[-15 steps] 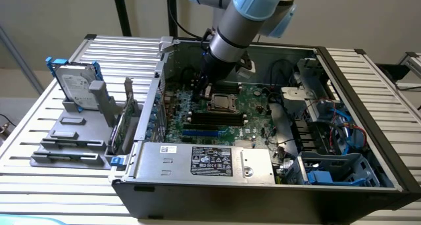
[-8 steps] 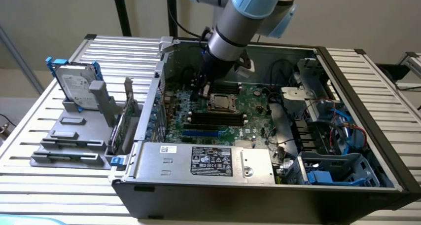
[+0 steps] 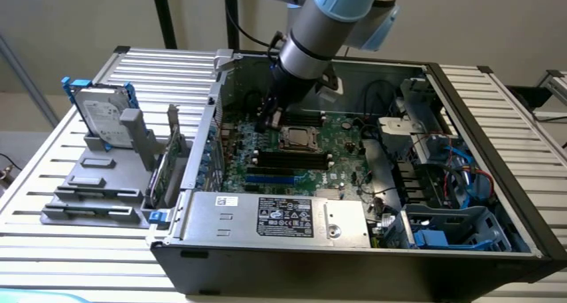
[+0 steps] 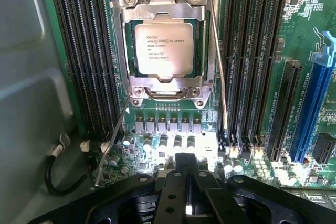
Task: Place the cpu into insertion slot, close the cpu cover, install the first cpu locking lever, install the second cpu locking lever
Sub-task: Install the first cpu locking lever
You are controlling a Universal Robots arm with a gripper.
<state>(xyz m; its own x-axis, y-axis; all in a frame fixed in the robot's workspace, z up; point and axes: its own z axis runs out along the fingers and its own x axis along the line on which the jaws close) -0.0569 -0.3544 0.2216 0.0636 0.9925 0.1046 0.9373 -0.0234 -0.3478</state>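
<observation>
Open computer case (image 3: 354,270) on a slatted table (image 3: 53,263), with the robot arm (image 3: 323,34) reaching down into it. The claw (image 3: 268,120) hangs just above the green circuit board (image 4: 310,3), near the socket (image 4: 122,51) but not touching it.

In the wrist view the chip (image 4: 164,48) lies flat and square inside the socket, its printed silvery top facing up. The cover plate (image 4: 160,3) appears to be folded down around it, framing the chip on all sides. Banks of long black memory slots (image 4: 84,51) flank the socket on both sides.

Two thin wire levers are visible. The slanting lever (image 4: 113,140) leaves a socket corner and runs outward towards the claw's side. The straight lever (image 4: 218,66) follows one edge of the socket and ends past it. Neither seems hooked under a catch, though this is hard to confirm.

The claw (image 4: 186,158) looks drawn narrow and carries nothing.

Judged from this layout, seating the chip and closing the cover are done, and the step in hand is the first lever. That step calls for a closed tip set on the free end of a springy wire. It would then need a push down and sideways under its catch without slipping onto the board parts.
</observation>
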